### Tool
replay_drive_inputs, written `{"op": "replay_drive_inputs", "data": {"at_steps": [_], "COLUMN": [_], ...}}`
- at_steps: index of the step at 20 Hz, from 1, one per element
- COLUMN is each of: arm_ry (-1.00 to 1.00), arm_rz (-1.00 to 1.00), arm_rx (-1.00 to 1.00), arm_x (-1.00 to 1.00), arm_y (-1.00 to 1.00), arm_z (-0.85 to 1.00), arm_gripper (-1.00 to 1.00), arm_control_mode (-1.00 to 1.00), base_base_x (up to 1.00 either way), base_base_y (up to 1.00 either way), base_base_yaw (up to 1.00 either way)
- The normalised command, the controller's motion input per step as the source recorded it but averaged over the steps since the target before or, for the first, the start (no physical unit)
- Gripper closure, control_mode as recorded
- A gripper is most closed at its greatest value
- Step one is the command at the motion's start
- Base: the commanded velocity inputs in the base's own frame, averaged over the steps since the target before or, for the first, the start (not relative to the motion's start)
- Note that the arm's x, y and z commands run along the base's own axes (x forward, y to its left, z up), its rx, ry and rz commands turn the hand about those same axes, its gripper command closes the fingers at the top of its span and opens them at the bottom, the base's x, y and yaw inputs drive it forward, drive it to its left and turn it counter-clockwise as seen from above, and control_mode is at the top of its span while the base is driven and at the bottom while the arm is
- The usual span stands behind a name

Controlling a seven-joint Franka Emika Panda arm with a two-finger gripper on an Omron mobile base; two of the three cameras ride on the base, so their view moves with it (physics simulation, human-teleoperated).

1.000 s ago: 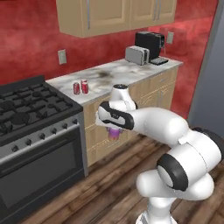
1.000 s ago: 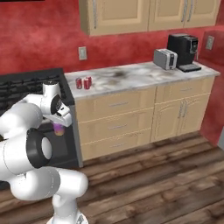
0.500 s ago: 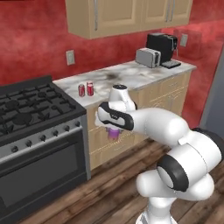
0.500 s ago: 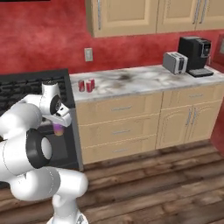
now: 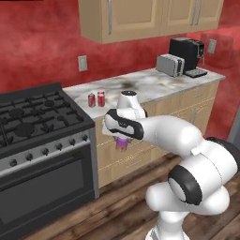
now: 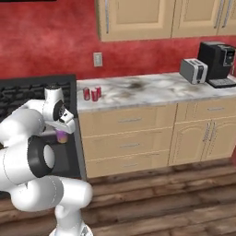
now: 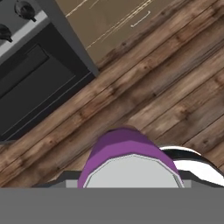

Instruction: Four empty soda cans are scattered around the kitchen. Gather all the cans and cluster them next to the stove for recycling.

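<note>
you have the purple can (image 5: 122,143) pinched in the gripper (image 5: 122,140), hanging below the hand at the centre of the left base view and at the left of the right base view (image 6: 61,136); in the hand view the can (image 7: 127,162) sits at the bottom centre, its silver top toward the camera, with wooden floor (image 7: 175,96) beyond it. the gripper (image 6: 61,133) hangs in front of the cabinet drawers (image 6: 126,138), just right of the stove (image 5: 37,136), whose oven front (image 7: 30,92) takes the upper left of the hand view. farther back, three red cans (image 5: 96,99) stand upright and close together on the marble counter (image 5: 154,84), near its stove-side end; in the right base view they (image 6: 92,93) sit left of centre. at the far right end of the counter you see a toaster (image 5: 169,64) and a black coffee machine (image 5: 187,55), under the wall cabinets (image 5: 150,16).
</note>
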Motion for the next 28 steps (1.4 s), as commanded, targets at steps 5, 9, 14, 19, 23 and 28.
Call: {"op": "replay_drive_inputs", "data": {"at_steps": [5, 9, 14, 19, 23, 28], "arm_ry": [0.0, 0.0, 0.0, 0.0, 0.0, 0.0], "arm_rz": [0.0, 0.0, 0.0, 0.0, 0.0, 0.0], "arm_rx": [0.0, 0.0, 0.0, 0.0, 0.0, 0.0], "arm_x": [0.0, 0.0, 0.0, 0.0, 0.0, 0.0], "arm_y": [0.0, 0.0, 0.0, 0.0, 0.0, 0.0], "arm_z": [0.0, 0.0, 0.0, 0.0, 0.0, 0.0], "arm_gripper": [1.0, 1.0, 1.0, 1.0, 1.0, 1.0], "arm_control_mode": [1.0, 1.0, 1.0, 1.0, 1.0, 1.0], "base_base_x": [0.54, 0.56, 0.54, 0.56, 0.55, 0.5], "base_base_y": [-0.26, -0.26, -0.29, -0.26, -0.25, -0.22], "base_base_yaw": [0.18, 0.14, 0.09, 0.06, 0.07, 0.06]}}
